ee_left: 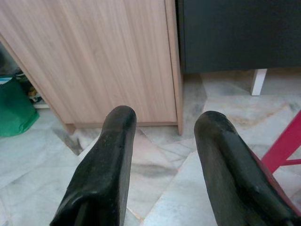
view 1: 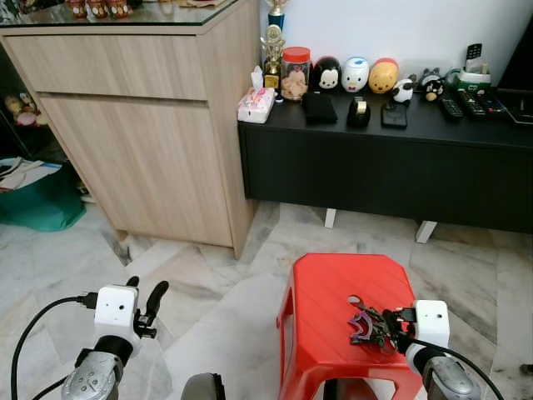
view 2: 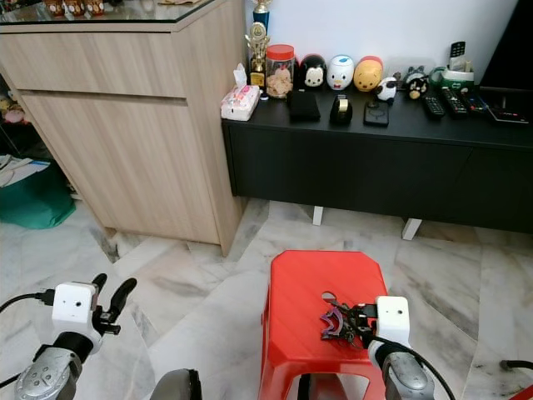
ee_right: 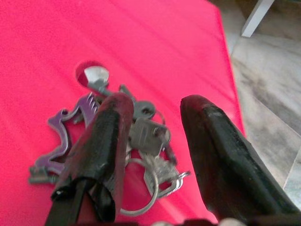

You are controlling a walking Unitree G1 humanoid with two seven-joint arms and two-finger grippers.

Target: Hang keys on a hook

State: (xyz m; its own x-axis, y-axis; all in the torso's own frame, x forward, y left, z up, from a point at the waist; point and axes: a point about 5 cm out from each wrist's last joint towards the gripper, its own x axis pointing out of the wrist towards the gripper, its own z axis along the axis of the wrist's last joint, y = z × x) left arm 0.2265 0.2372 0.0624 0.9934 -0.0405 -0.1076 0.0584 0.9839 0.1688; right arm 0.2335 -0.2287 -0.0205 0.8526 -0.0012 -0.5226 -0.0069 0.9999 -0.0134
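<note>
While the robot faces a wooden cabinet [view 1: 141, 125] and a low black counter [view 1: 383, 158] lined with toy figures, jars and remote controls, the left eye view puts a red plastic stool [view 1: 333, 308] on the marble floor [view 1: 208, 283] just ahead, with the keys [view 1: 368, 323] lying in a bunch on its seat. At that bunch sits the right claw [view 1: 391, 327], low over the seat, and the left claw [view 1: 143, 302] is raised over the floor well to the left, fingers apart and holding nothing. From the right eye view the same layout shows, the keys near the stool's right-hand edge. Along the left wrist view, two black fingers [ee_left: 108, 165] stand apart above marble tiles, pointing at the cabinet's corner. Along the right wrist view, the fingers [ee_right: 106, 150] straddle the keys with a gap between them, not clamped; one finger overlaps a purple animal-shaped keyring [ee_right: 66, 136], and silver keys and rings lie between the fingers.
</note>
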